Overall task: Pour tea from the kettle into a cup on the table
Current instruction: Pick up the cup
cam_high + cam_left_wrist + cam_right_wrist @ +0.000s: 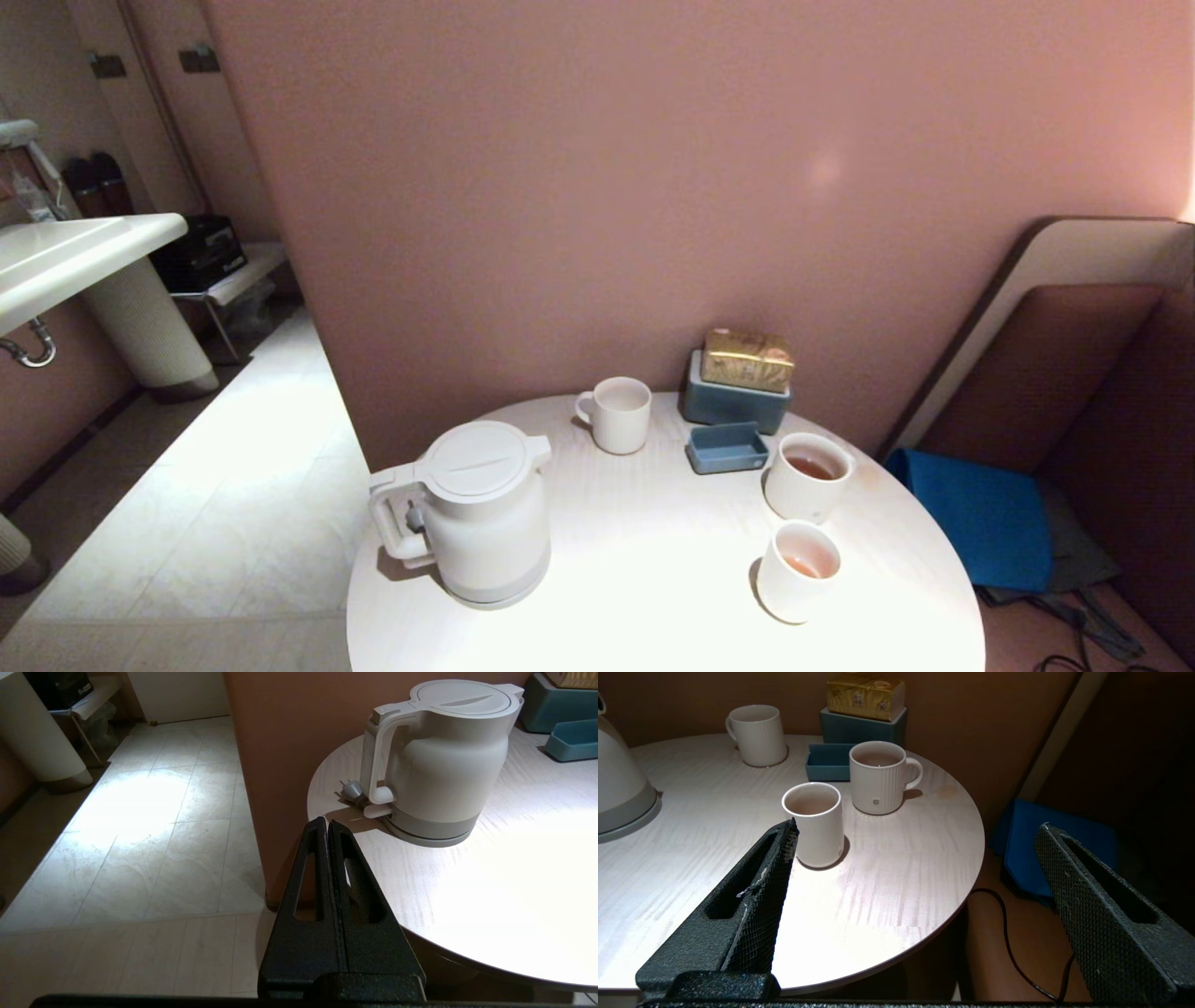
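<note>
The white kettle [481, 513] stands upright, lid shut, on the left of the round white table [653, 541], its loop handle turned to the table's left edge. The small handleless cup [796, 571] sits at the front right with a little reddish-brown tea [805, 566] in it. Neither arm shows in the head view. In the left wrist view my left gripper [327, 820] is shut and empty at the table's left rim, short of the kettle [441, 760] handle. My right gripper [917, 825] is open and empty over the front right edge, one finger beside the cup [815, 823].
A ribbed white mug [808, 476] holding tea stands behind the cup, and an empty mug [616, 413] sits at the back. A blue tray [727, 447] and a blue box with a gold packet [742, 378] rest against the wall. A black cable [1008, 933] lies on the seat beside the table.
</note>
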